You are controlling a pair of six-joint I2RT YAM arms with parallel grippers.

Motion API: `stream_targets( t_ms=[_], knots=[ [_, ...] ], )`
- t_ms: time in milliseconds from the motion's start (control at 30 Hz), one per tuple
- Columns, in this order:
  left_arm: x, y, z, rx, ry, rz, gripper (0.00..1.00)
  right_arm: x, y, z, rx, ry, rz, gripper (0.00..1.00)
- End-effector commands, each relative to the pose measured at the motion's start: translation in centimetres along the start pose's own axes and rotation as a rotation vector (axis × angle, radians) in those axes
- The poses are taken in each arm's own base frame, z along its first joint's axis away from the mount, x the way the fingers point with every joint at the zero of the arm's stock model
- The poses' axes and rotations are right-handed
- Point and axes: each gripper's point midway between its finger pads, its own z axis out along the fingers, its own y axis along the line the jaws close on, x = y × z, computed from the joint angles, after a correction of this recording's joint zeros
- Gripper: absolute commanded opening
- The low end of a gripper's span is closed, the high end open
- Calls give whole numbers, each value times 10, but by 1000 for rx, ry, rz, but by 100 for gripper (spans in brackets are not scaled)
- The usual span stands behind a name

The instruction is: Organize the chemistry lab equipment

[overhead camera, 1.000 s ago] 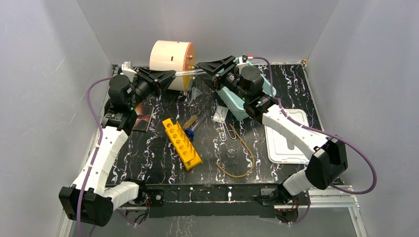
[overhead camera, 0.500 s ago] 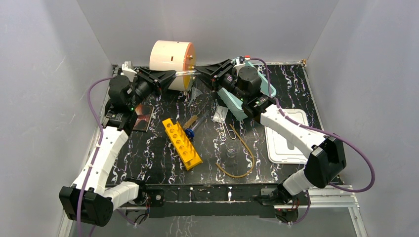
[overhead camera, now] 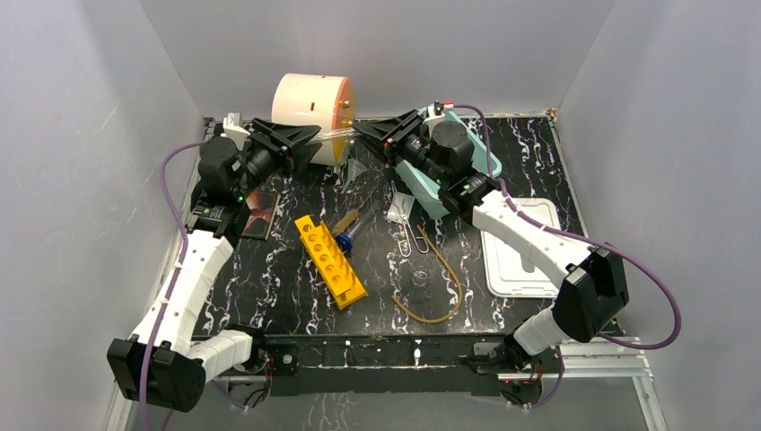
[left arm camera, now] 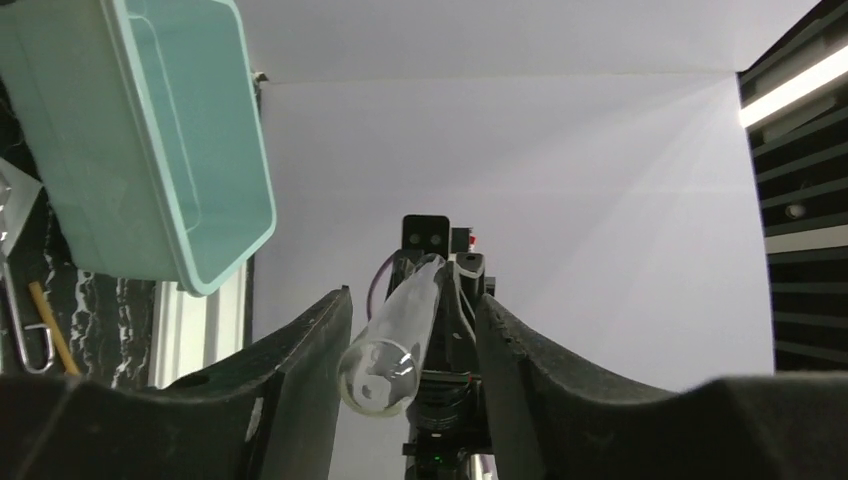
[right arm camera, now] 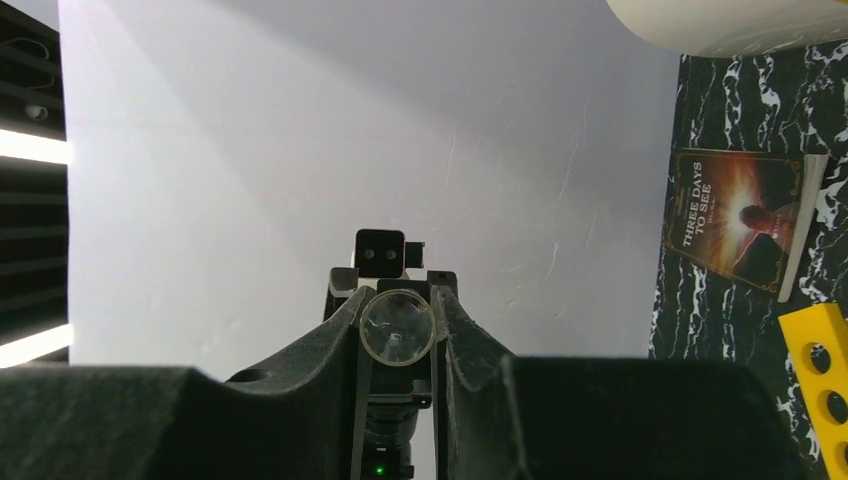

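Top view: the glass tube [overhead camera: 336, 134] hangs level near the 12 o'clock edge of the table [overhead camera: 529, 162]. The left gripper [overhead camera: 314, 136] is at its 9 o'clock end and the right gripper [overhead camera: 361, 131] at its 3 o'clock end. The yellow rack [overhead camera: 330, 261] lies at 6 o'clock from the tube.

Left wrist view: the jaws stand apart, with gaps on both sides of the tube.

Right wrist view: the fingers [right arm camera: 352, 318] press the tube at 9 and 3 o'clock, clamped.

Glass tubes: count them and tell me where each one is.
1. The glass tube hangs near the cream drum, gripped by the right gripper, its other end inside the open left gripper. Others may lie hidden.
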Motion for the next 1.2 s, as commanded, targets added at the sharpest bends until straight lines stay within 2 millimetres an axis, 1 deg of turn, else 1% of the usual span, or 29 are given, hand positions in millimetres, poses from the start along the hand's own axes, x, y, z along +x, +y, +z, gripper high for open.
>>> stream_targets(
  t_ms=[0, 67, 100, 267, 367, 467, 533, 600, 667, 767, 867, 933, 967, 1033, 1100, 1167],
  knots=[
    [6, 2, -9, -37, 17, 38, 59, -2, 35, -8, -75, -31, -106, 29],
    [5, 9, -12, -81, 6, 58, 71, -5, 32, -12, -49, -51, -151, 30],
    [4, 14, -14, -105, -1, 65, 75, -6, 30, -14, -39, -56, -171, 30],
    [-3, 26, -27, -197, -39, 136, 86, -17, 20, -23, 31, -108, -299, 30],
    [-10, 38, -43, -299, -73, 245, 89, -25, 16, -29, 96, -130, -437, 30],
    [-18, 53, -66, -436, -109, 347, 92, -35, 8, -36, 181, -145, -602, 28],
    [-23, 65, -83, -523, -127, 403, 93, -42, 10, -41, 210, -153, -704, 26],
    [-28, 81, -98, -620, -135, 449, 94, -44, 17, -46, 213, -149, -797, 26],
    [-31, 104, -112, -742, -123, 470, 94, -41, 15, -47, 236, -122, -874, 26],
    [-30, 145, -126, -906, -76, 461, 93, -29, 13, -43, 257, -72, -976, 26],
    [-23, 180, -130, -968, -15, 410, 91, -5, 11, -36, 266, -24, -1067, 26],
    [-19, 196, -132, -977, 12, 358, 89, 17, 6, -28, 270, 15, -1129, 26],
    [-21, 204, -134, -989, 14, 340, 87, 28, 3, -25, 270, 36, -1150, 26],
    [-25, 220, -140, -1016, 19, 309, 81, 45, -5, -18, 283, 68, -1182, 26],
    [-27, 235, -145, -1044, 30, 287, 75, 58, -14, -10, 298, 92, -1217, 26],
    [-24, 249, -149, -1063, 50, 257, 71, 69, -20, -4, 315, 90, -1266, 26]
  ],
)
